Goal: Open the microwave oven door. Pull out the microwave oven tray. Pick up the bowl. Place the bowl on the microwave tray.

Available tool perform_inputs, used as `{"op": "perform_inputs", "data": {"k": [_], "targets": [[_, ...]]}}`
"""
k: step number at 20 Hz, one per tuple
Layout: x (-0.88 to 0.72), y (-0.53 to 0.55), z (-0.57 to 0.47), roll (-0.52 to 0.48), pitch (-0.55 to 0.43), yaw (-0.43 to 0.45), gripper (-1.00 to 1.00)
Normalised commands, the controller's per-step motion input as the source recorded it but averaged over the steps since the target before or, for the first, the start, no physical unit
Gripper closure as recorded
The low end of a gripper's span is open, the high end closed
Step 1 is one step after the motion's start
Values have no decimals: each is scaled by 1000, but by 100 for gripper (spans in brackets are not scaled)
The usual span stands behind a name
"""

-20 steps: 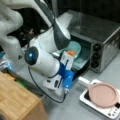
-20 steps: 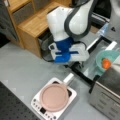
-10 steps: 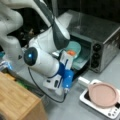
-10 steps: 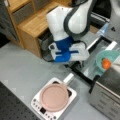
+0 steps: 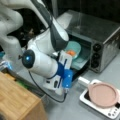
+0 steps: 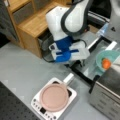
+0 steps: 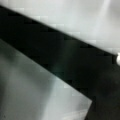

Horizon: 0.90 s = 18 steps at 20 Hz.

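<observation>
Front view: we saw the oven at the bench's far right edge, its door dropped open. The bowl with orange food sat on the tray in the oven's mouth. The gripper hung low in front of the door, near the bench; we could not tell how far its fingers were parted, nor whether they held anything. A pink pan lay on a white appliance just beside the door.

Front view: the bowl rested on the tray; the gripper was in view.

Wrist view: only blurred dark and pale surfaces; no fingers seen.
</observation>
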Motion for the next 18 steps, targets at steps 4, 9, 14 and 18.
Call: {"op": "perform_inputs", "data": {"k": [4,9,14,18], "targets": [[-86,3,-65,306,-62,1,-100],[-76,-14,-40,348,-50,43,-100],[-13,23,-38,327,-41,35,-100],[29,52,-55,249,-40,8,-100]]}}
